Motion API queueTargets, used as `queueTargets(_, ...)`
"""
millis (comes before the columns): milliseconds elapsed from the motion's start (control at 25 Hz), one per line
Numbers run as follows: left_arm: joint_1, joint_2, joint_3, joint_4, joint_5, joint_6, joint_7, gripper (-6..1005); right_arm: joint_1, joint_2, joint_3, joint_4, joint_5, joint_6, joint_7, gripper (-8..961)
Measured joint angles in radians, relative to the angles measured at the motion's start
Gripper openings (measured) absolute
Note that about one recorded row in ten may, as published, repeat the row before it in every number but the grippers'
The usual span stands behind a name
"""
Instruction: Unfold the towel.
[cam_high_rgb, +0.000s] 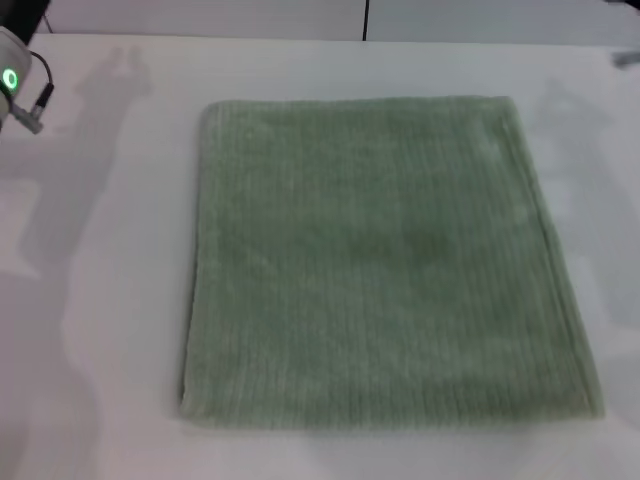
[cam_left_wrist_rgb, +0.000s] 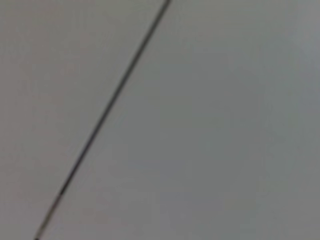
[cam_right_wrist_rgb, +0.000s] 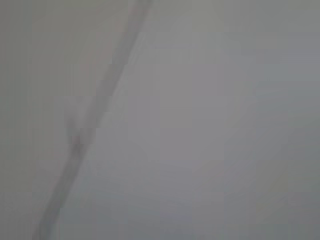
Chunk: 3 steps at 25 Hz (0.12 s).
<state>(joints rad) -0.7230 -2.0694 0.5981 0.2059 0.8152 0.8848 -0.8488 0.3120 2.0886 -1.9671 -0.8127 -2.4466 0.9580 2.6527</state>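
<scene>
Currently the towel lies flat on the white table at the centre of the head view, forming a roughly square pad with all four edges on the surface. A doubled edge shows along its right side and near corner, which suggests it remains folded in at least one layer; the unfolding step is therefore judged not yet begun. Only a small part of the left arm, with a green indicator light, appears at the far left edge of the head view, well apart from the towel. A small blurred part of the right arm is in view at the top right edge. Neither gripper is visible, so finger state cannot be told. Both wrist views show only a plain pale surface crossed by a line. Remaining work: reach the towel, grasp a free edge and open the fold.
</scene>
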Motion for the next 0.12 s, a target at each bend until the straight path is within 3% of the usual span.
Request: queueTargets(120, -0.003, -0.003, 0.003, -0.033, 0.004, 0.052, 0.098, 241, -0.025, -0.003, 0.006, 0.059, 0.097, 0.009, 0.000, -1)
